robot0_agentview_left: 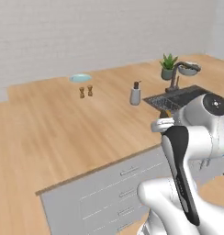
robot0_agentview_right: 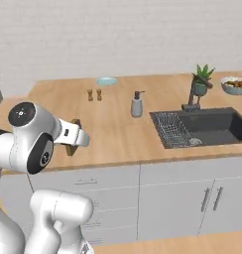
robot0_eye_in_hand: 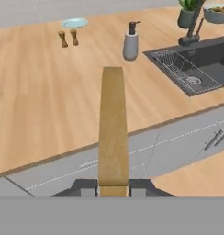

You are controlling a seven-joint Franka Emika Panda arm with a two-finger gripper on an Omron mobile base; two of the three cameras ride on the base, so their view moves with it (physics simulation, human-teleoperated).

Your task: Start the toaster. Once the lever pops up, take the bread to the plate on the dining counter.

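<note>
Pale brick wall stood behind the wide wooden tabletop (robot0_eye_in_hand: 36, 92), where the plate (robot0_eye_in_hand: 74, 23) lay at the far edge, just beyond two small wooden shakers (robot0_eye_in_hand: 68, 38). The gripper (robot0_eye_in_hand: 113, 187) was closed on the bread (robot0_eye_in_hand: 112, 128), held edge-on at the tabletop's near edge. Its long axis pointed across the wood, with the plate well ahead and slightly left.

Tabletop (robot0_agentview_right: 118, 134): plate (robot0_agentview_right: 106, 81) at far edge; two shakers (robot0_agentview_right: 94, 94) before it; soap dispenser (robot0_agentview_right: 137, 104) between shakers and sink (robot0_agentview_right: 212, 126).
</note>
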